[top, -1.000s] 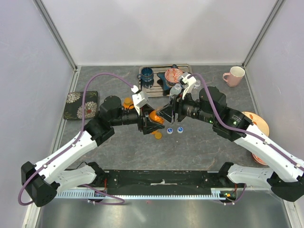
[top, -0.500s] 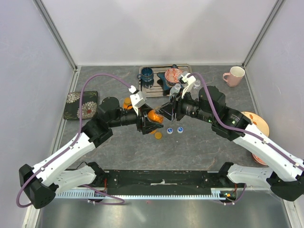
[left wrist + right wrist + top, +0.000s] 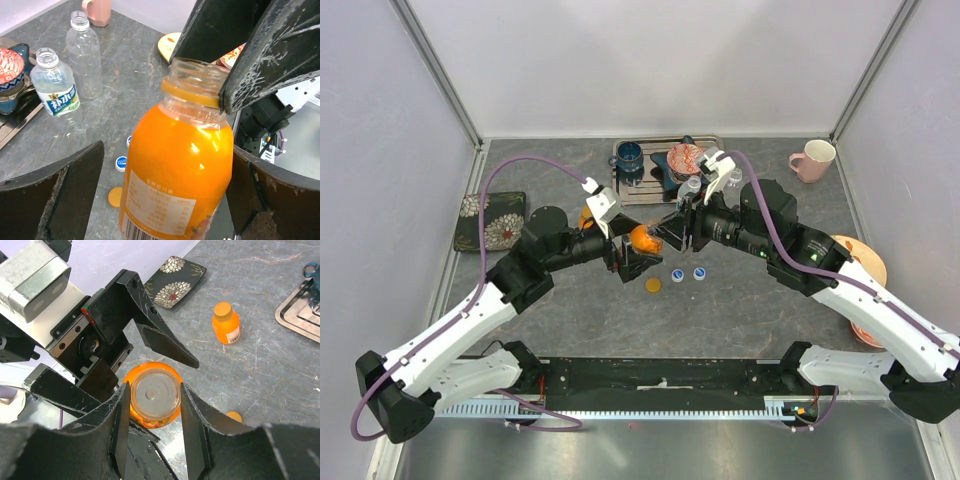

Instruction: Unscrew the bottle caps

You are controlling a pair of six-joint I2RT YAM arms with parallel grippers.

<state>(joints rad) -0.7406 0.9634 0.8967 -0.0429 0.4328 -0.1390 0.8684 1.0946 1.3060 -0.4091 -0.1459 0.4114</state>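
Left gripper (image 3: 632, 258): wide open, either side of orange bottle (image 3: 175, 165).
Right gripper (image 3: 154, 390): clamped on bottle's uncapped neck.

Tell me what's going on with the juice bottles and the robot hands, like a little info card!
Held bottle: orange bottle, cap off, off the table
Right gripper: shut on the orange bottle's neck
Left gripper: open, fingers either side of the orange bottle, not touching
Second orange bottle: standing, cap on
Clear bottles: labelled clear bottle and plain clear bottle, both standing with caps off
Loose caps: orange cap, blue caps
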